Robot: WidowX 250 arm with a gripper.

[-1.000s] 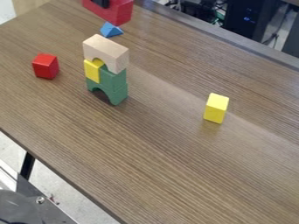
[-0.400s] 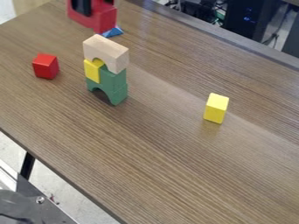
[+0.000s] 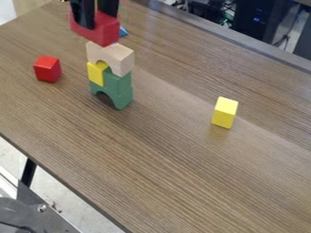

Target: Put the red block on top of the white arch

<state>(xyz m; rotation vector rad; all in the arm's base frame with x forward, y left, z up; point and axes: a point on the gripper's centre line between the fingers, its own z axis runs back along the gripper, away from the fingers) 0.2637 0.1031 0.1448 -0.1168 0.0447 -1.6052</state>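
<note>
- Gripping the red block [image 3: 108, 32], your claw [image 3: 97, 20] looks snug.
- Likely light, stiff, slightly slippery: hold it mid-length, level for the white arch [image 3: 113, 54].

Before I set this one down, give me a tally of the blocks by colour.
Red: 2 (block held in the hand, cube on the table)
Yellow: 2 (stack piece, lone block)
Green: 2 (upper block, bottom arch)
White: 1 (top arch)
Blue: 1 (partly hidden piece)
Total: 8
</note>
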